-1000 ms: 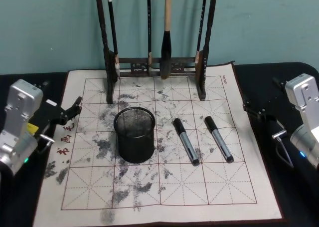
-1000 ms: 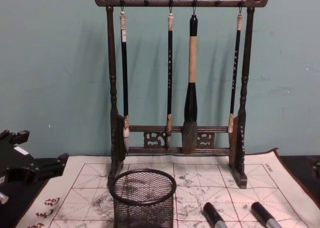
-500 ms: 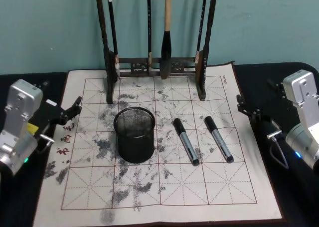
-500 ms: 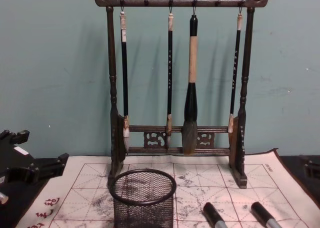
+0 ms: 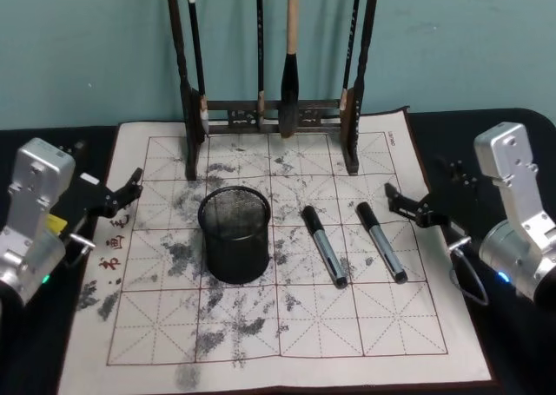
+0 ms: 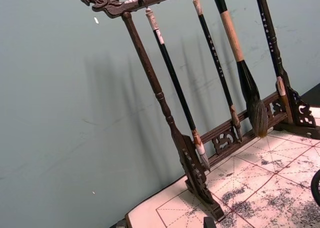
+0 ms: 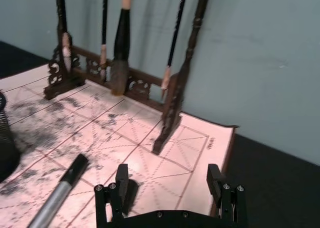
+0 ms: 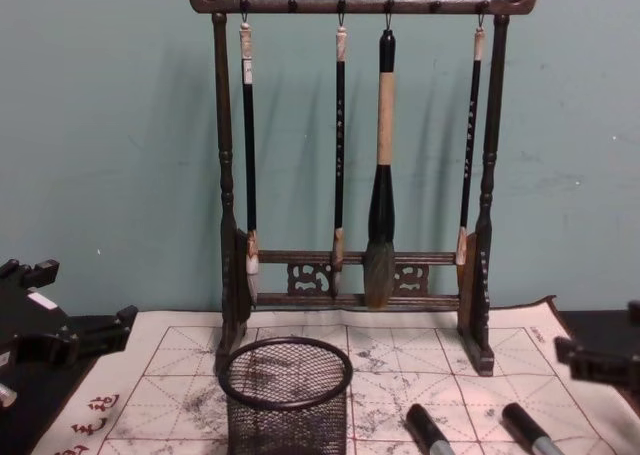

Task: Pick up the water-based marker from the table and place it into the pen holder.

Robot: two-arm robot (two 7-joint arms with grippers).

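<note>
The right claw (image 5: 408, 206) hangs over the right part of the mat (image 5: 261, 325), its two fingers (image 7: 121, 180) spread wide apart and holding nothing. Just to this claw's left lies the near marker (image 5: 380, 241), flat on the mat, dark cap pointing away from the robot toward the rack (image 5: 269, 113). The claw is close to the cap end but does not touch it. One step further left of the claw lies the far marker (image 5: 323, 246), almost parallel to the first and apart from it.

Beyond both markers, seen from the right claw, the holder (image 5: 234, 233) stands upright on the mat, roughly midway between the two claws, with nothing visible inside. Ahead of the claw, at the mat's back edge, the rack stands with four brushes (image 8: 380, 175) hanging from its top bar.

The left claw (image 5: 117, 195) rests idle at the mat's left edge, over the black worktop (image 5: 486, 126), fingers apart and empty; the holder is to its right, well clear of it.
</note>
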